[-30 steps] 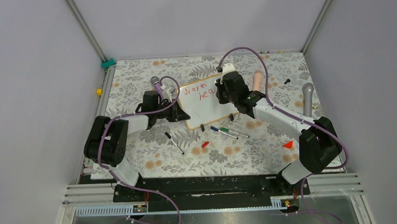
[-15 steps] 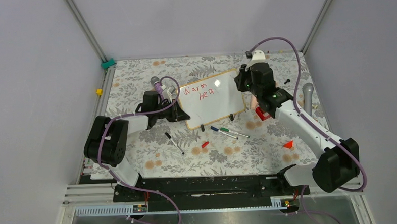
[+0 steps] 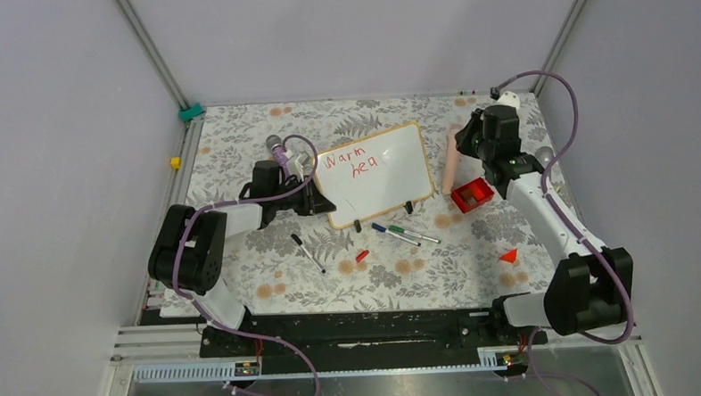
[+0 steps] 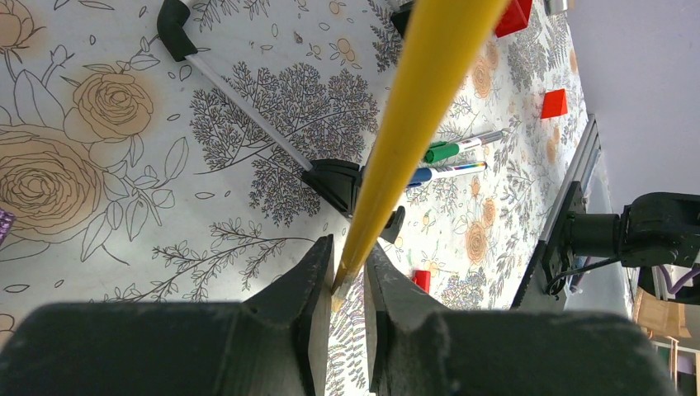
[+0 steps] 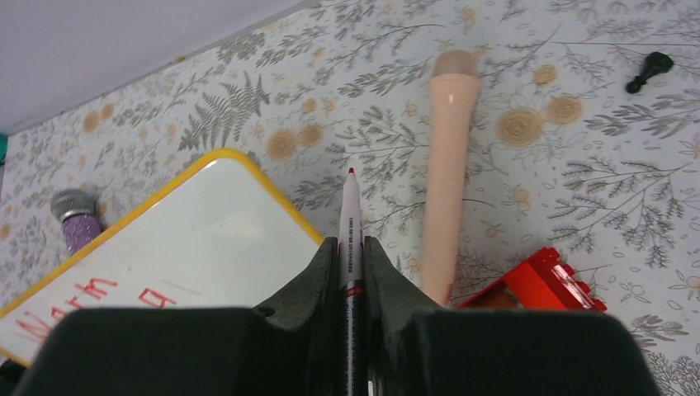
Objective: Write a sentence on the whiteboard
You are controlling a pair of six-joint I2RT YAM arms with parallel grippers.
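The left hand [image 4: 347,262] is nearly closed, pinching the yellow-wood edge of the board [image 3: 390,174] at its left corner. The right hand [image 5: 351,247] is fully closed on a red marker [image 5: 350,206] with its tip pointing ahead. This hand is off the board, which lies to its left. Red words [image 3: 352,162], "Warm hea", sit near the left hand. A pink cylinder [image 5: 450,165] lies just right of the marker tip.

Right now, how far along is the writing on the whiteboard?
Done: the sentence reads "Warm hea" so far on the whiteboard. In hand: the left gripper pinches the board's edge, and the right gripper grips a red-tipped marker, its tip off the board's right edge. Left: the remaining letters and words.
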